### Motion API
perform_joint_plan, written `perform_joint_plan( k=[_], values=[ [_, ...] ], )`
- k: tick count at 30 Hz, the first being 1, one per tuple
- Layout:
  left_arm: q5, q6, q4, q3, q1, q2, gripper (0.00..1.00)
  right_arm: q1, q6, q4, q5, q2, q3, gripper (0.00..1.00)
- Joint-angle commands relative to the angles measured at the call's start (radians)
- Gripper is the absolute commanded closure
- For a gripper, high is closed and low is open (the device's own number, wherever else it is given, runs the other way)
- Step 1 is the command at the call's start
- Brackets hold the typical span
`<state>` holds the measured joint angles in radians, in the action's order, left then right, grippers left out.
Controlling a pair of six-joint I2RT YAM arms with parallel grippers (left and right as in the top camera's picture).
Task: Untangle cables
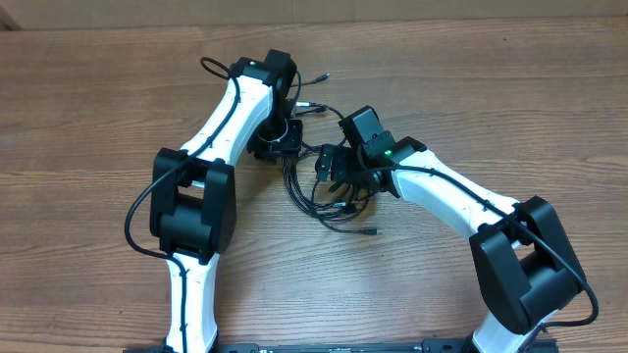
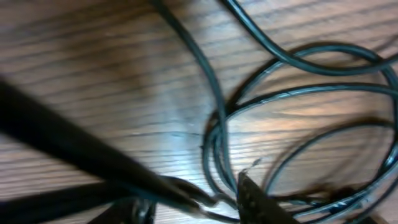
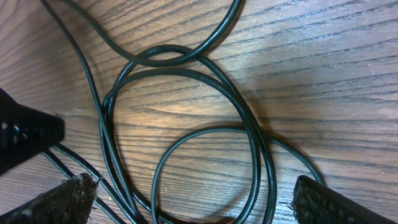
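Observation:
The cables (image 1: pixel 329 204) are thin black cords lying in a loose tangle on the wooden table between my two grippers. My left gripper (image 1: pixel 286 147) is low over the tangle's left side. The left wrist view is blurred, but it shows a gap between the fingers (image 2: pixel 254 200), with cable strands (image 2: pixel 217 130) running through it, and a thicker dark cord crosses in front. My right gripper (image 1: pixel 334 173) is over the right side of the tangle. It stands wide open (image 3: pixel 199 208), with looped cables (image 3: pixel 252 134) flat on the wood between its pads and not touching them.
The wooden table (image 1: pixel 491 88) reaches out on every side. Loose plug ends lie at the back (image 1: pixel 320 76) and at the front of the tangle (image 1: pixel 371 232). A black block (image 3: pixel 25 134) juts in at the left of the right wrist view.

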<state>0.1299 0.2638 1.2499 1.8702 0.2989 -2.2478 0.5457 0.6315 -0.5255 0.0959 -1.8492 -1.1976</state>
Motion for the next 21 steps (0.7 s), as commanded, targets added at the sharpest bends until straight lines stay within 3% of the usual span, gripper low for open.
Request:
perform_joint_plan(
  k=[1,4,8,13,15,18,21],
  values=[
    [-0.06,0.006,-0.002,-0.005,-0.022,0.023,0.6,0.004,-0.004,0.0,-0.016,-0.008,0.002,0.0],
    [-0.06,0.006,-0.002,-0.005,-0.035,0.023,0.59,0.004,-0.004,0.0,-0.005,-0.008,0.002,0.0],
    [-0.06,0.006,-0.022,-0.014,-0.042,0.022,0.7,0.004,-0.005,0.001,-0.005,-0.008,0.002,0.0],
    [-0.06,0.002,-0.091,-0.08,-0.039,0.018,0.71,0.004,-0.005,0.007,-0.003,-0.008,0.002,0.0],
    [-0.061,0.002,-0.113,-0.116,-0.038,0.015,0.76,0.004,-0.005,0.016,0.03,-0.008,0.002,0.0],
    [-0.087,0.004,-0.159,-0.179,-0.039,0.015,0.94,0.004,-0.005,0.049,0.129,-0.008,0.002,0.0],
    [-0.104,0.011,-0.203,-0.234,-0.043,0.015,0.96,0.004,-0.005,0.102,0.183,-0.008,0.002,0.07]
  ],
)
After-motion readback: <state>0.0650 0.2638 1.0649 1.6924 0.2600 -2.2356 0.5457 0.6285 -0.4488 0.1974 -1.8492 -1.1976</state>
